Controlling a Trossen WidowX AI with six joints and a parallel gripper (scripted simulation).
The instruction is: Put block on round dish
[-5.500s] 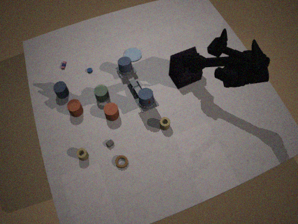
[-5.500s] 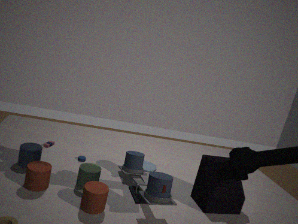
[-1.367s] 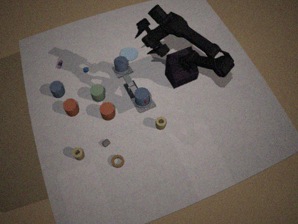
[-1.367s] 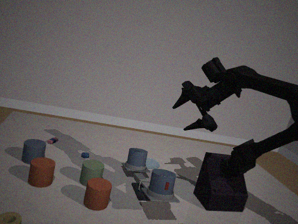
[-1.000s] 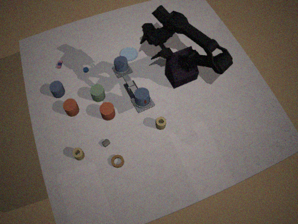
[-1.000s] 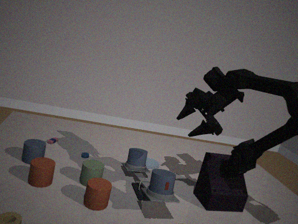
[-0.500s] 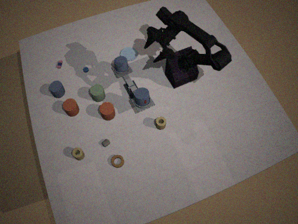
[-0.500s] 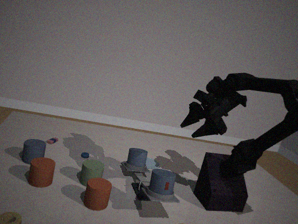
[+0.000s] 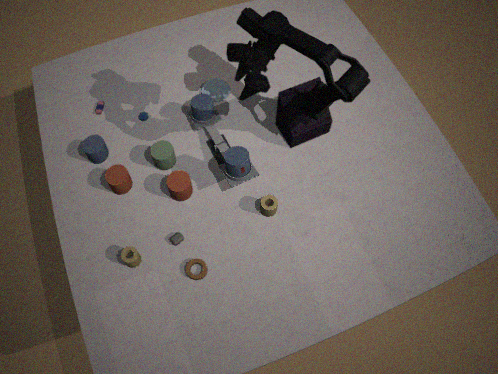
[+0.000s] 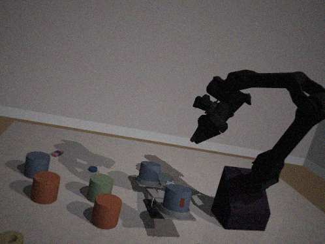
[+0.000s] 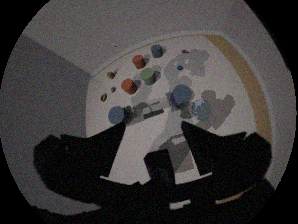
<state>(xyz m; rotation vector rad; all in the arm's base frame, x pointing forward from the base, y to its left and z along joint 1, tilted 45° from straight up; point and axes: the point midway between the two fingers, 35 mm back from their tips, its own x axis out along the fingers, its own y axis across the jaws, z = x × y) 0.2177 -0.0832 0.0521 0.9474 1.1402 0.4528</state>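
Note:
The balance (image 10: 153, 209) (image 11: 154, 114) carries a blue-grey cup on each end. The far cup (image 9: 202, 108) (image 10: 149, 171) (image 11: 181, 95) stands close beside the pale round dish (image 9: 222, 90) (image 10: 168, 178) (image 11: 202, 111). The near cup (image 9: 237, 161) (image 10: 177, 198) (image 11: 116, 115) has a small red mark on its side. Both cups are upright; I cannot tell which end is lower. No block shows under either cup. My gripper (image 9: 241, 88) (image 10: 194, 141) (image 11: 153, 124) is open and empty, high above the table on the dish's side, touching nothing.
A blue cup (image 9: 95, 149) (image 10: 36, 164), a green cup (image 9: 163, 155) (image 10: 100, 187) and two orange cups (image 9: 118, 179) (image 9: 179, 185) stand left of the balance. A yellowish hollow cylinder (image 9: 268, 209) is near the near cup. Small items and an orange ring (image 9: 188, 274) lie farther off.

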